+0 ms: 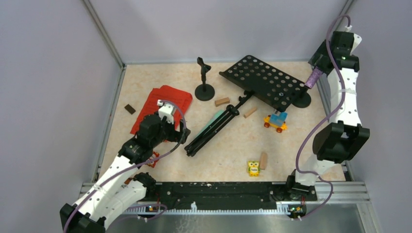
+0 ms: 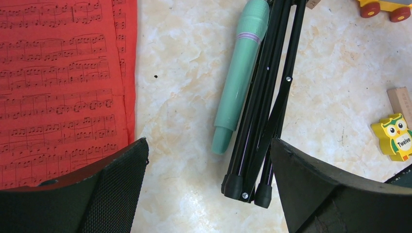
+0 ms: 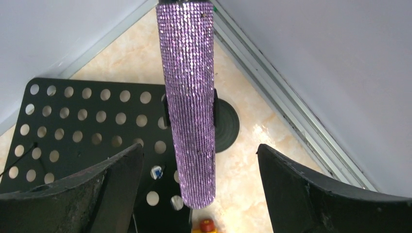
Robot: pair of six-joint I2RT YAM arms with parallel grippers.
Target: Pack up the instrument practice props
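The black perforated music rack (image 1: 265, 81) lies flat at the back, and its folded tripod legs (image 1: 218, 124) reach toward the front left. The mint-green microphone (image 2: 240, 77) lies against the legs (image 2: 265, 111). Red sheet-music pages (image 1: 163, 104) lie at the left. My left gripper (image 1: 176, 128) hovers open and empty (image 2: 209, 144) between the pages (image 2: 58, 87) and the legs' feet. The glittery purple microphone (image 3: 188, 97) stands in a round-based holder (image 3: 227, 125) at the back right. My right gripper (image 3: 199, 148) is open around it without touching. A second, empty holder (image 1: 204, 80) stands at the back middle.
A toy car with a blue brick (image 1: 276, 120), a yellow owl figure (image 1: 253, 168) and wooden blocks (image 1: 222, 101) (image 1: 250, 111) (image 1: 264, 160) lie around the legs. A dark block (image 1: 129, 108) lies at the left. Metal-framed walls (image 1: 109, 43) close the sides and back.
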